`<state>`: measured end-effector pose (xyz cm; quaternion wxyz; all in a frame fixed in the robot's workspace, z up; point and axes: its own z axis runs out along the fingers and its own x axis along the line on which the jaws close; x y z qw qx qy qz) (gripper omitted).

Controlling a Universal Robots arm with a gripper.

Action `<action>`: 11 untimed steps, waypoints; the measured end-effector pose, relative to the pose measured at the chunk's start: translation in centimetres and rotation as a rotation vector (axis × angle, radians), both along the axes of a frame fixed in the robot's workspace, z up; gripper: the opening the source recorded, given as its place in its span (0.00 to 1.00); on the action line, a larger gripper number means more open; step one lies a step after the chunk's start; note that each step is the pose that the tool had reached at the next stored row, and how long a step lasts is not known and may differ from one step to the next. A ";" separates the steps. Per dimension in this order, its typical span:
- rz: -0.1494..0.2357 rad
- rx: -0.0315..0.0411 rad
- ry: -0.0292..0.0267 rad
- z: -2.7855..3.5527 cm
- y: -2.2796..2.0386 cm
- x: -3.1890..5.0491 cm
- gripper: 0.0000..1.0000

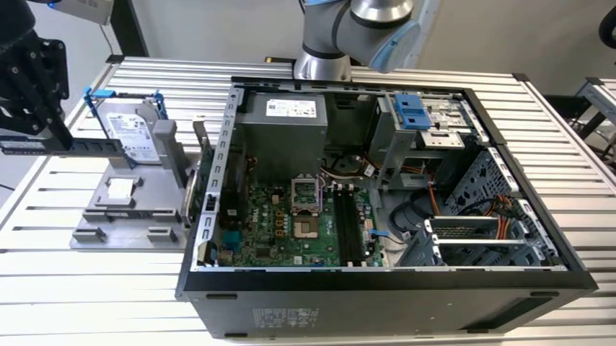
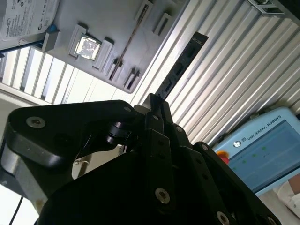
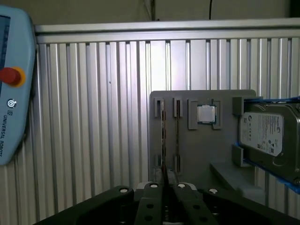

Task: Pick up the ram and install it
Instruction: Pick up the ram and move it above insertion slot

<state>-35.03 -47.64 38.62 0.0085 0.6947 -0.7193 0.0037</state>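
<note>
1. Clearly, the pick is done. The black gripper (image 1: 56,138) has its fingers (image 3: 152,194) closed on the middle of the long, thin, dark ram (image 1: 91,145), which is held in the air.
2. In the exterior view the ram hangs roughly level. It reaches in from the exterior view's left side over the edge of the grey moulded fixture (image 1: 106,216), just beside the silver hard drive with blue rails (image 1: 130,133), and it seems to touch neither. In the second wrist view the stick (image 2: 180,65) juts from the fingers over bare slats of the ribbed aluminium desk (image 2: 234,70).
3. Installation is not yet done. The long black slots (image 1: 351,223) on the green motherboard (image 1: 270,231) look empty, as far as I can judge. They lie well apart from the ram, inside the open black tower case (image 1: 385,303).
4. Edges to mind:
   - The hard drive and the fixture's uprights stand close by the stick.
   - The case's raised rim runs between the ram and the board.
   - The slots sit in a narrow lane between the processor socket (image 1: 303,194) and the drive-bay metal with its cables.
5. Open room:
   - The air above the desk and over the case mouth looks free.
   - The arm's own column (image 1: 322,43) stands at the far end of the case.
   - A pale-blue teach pendant (image 2: 267,145) lies beyond the desk edge.
</note>
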 end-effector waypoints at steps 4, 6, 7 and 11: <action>0.000 -0.0004 0.0004 0.04 0.00 0.12 0.00; 0.000 -0.0002 0.0002 0.03 0.00 0.47 0.00; 0.000 -0.0003 0.0004 0.03 0.00 0.71 0.00; 0.000 -0.0003 0.0008 0.03 0.00 1.76 0.00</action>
